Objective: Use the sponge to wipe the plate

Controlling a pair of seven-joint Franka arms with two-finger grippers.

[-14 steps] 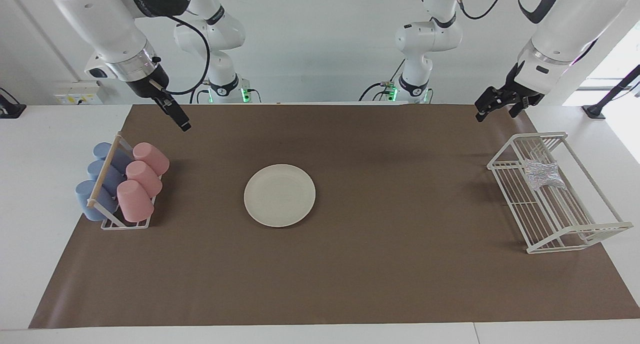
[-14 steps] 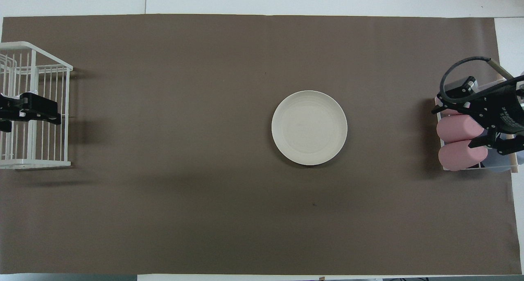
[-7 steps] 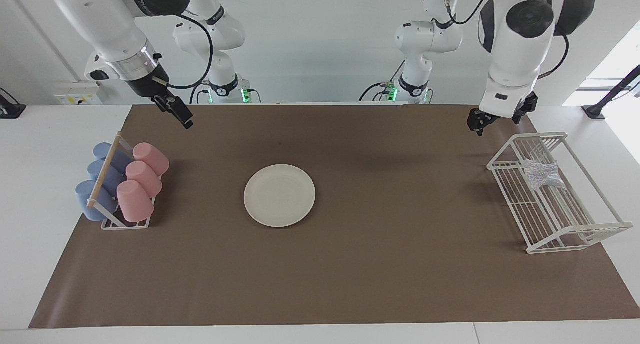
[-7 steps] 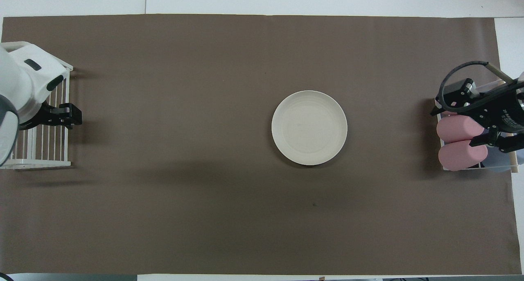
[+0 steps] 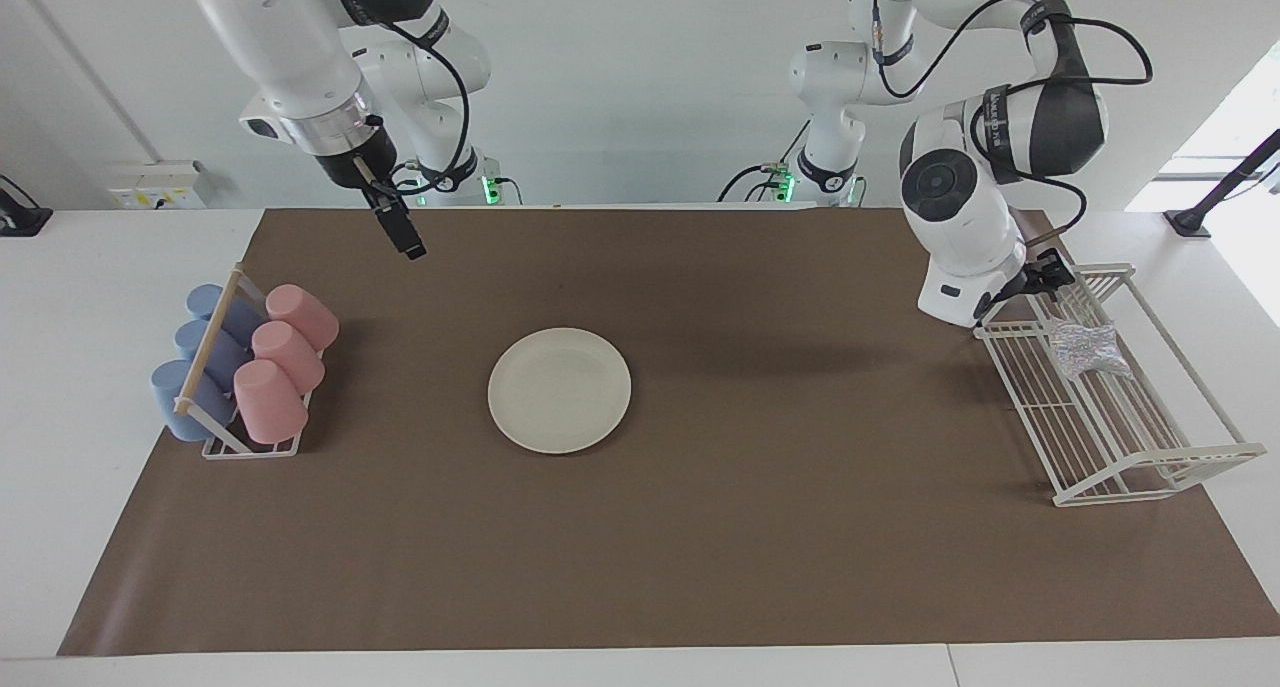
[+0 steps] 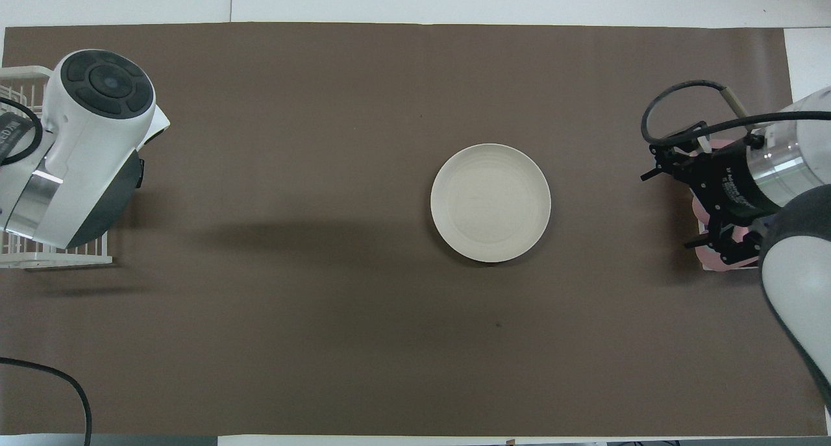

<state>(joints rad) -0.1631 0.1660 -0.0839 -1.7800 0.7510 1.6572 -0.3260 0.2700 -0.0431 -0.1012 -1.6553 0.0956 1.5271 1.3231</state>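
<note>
The counter carries a brown mat that covers most of it. At the left arm's end of the mat stands a white wire rack, and at the right arm's end a cup rack holds pink and blue cups lying on their sides. The plate lies flat on the mat between the two racks, closer to the cup rack and bare. The sponge rests inside the wire rack, in the part nearer the robots. The left gripper hangs at the rack's nearer rim, just beside the sponge but apart from it; the wrist hides its fingers in both views, so I take it as spread rather than closed, holding nothing. The right gripper hovers over bare mat between the cup rack and the plate, spread wide and empty in the overhead view. The likely next step is picking up the sponge, and the risk lies there: the gripper could catch a wire or the rim and drag the light rack, or pinch the sponge off its waist so that it slips out on the way to the plate.
</note>
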